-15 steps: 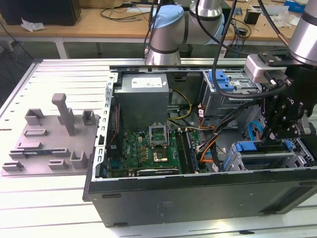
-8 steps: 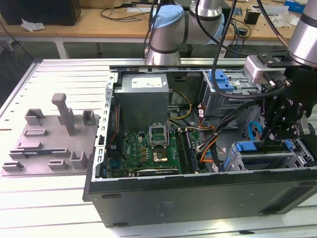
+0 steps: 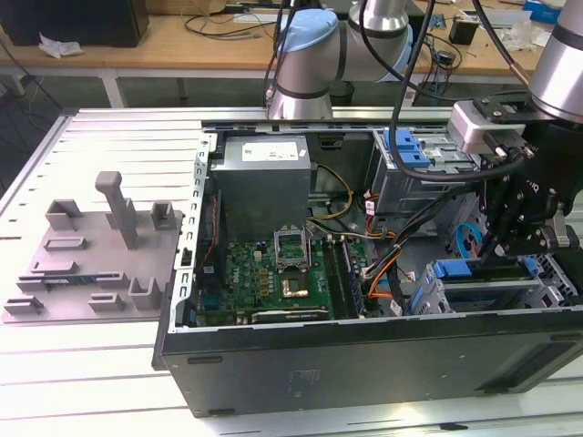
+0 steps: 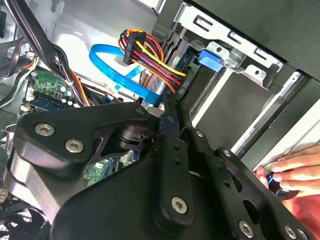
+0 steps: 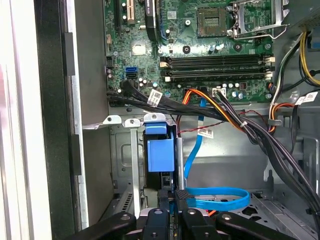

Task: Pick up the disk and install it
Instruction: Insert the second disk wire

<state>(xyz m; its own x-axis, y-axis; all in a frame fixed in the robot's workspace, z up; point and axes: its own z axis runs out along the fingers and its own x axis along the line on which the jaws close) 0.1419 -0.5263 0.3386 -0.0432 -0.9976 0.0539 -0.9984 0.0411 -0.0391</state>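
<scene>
The gripper (image 5: 170,200), clamped narrow on the disk (image 5: 161,155) inside the drive cage (image 3: 483,293), could snag the blue cable (image 5: 212,197) alongside.

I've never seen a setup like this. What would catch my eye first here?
Probably the open computer case on the table, its green motherboard exposed in the exterior view. At that view's right, the black gripper reaches down into the case near the blue-railed drive bay. In the first wrist view, a bright blue cable loops beside a blue latch.
</scene>
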